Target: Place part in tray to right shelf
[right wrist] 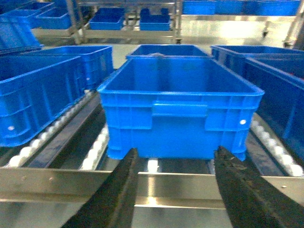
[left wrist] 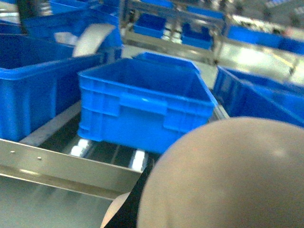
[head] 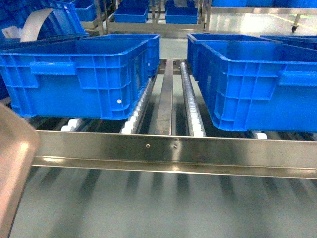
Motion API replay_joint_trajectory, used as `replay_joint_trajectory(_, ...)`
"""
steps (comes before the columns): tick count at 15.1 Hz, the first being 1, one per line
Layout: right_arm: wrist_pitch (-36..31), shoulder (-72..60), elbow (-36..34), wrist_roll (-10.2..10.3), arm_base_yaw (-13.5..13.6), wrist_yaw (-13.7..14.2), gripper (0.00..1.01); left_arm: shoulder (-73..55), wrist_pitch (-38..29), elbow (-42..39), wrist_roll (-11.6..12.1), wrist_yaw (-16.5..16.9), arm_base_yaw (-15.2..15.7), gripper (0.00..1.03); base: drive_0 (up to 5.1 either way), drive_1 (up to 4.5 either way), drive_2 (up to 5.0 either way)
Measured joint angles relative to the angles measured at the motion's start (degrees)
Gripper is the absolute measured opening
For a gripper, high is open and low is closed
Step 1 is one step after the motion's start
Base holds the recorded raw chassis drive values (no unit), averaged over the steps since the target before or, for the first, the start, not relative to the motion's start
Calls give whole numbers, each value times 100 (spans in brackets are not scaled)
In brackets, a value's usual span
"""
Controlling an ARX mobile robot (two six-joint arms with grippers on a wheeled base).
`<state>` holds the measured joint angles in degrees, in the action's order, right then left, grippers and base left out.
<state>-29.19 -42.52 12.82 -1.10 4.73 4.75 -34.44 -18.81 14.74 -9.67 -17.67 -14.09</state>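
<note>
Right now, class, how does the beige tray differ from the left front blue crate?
The tray is pale beige and smooth; the crate is bright blue and ribbed. The tray is in front of the steel rail; the crate rests on rollers behind it. Both look plastic.

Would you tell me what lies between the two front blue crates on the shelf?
In the head view, between the left crate and right crate run a roller strip and a bare metal rail.
</note>
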Motion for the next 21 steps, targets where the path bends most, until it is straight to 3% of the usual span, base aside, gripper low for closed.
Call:
replay_joint_trajectory(1,24,190,-173,7,-317,-413,40,131,4,-208,448,498,107,13,0,0,0)
replay_joint_trajectory(2,39,378,-284,24,-494,-422,28,212,11,-330,632,667,247,13,0,0,0)
replay_joint_trajectory(4,170,752,-557,26,-466,-485,1,654,15,-584,828,857,568,13,0,0,0)
replay_joint_trajectory(6,348,1121,-748,44,-474,-476,2,970,136,-835,863,1121,772,13,0,0,0)
replay_joint_trajectory(7,437,1283,-820,46,-474,-476,2,1128,238,-942,855,1611,1150,13,0,0,0)
replay_joint_trajectory(8,557,1473,-890,46,-474,-476,2,1285,299,-1019,874,1659,1460,13,0,0,0)
replay_joint_trajectory(12,1029,2129,-1067,50,-474,-479,2,1777,566,-1209,883,1753,1394,13,0,0,0)
replay_joint_trajectory(13,800,2173,-1211,55,-474,-476,2,1893,643,-1241,883,1762,1397,13,0,0,0)
replay_joint_trajectory(17,1414,2736,-1209,66,-474,-476,2,2297,756,-1392,883,1764,1397,13,0,0,0)
replay_joint_trajectory(19,1622,2986,-1209,66,-474,-476,2,2518,1036,-1392,883,1764,1397,13,0,0,0)
replay_joint_trajectory(20,1764,3082,-1209,66,-474,-474,2,3139,1912,-1390,887,1773,1397,13,0,0,0)
replay_joint_trajectory(21,1832,3167,-1209,66,-474,-479,2,3383,1899,-1390,890,1764,1397,13,0,0,0)
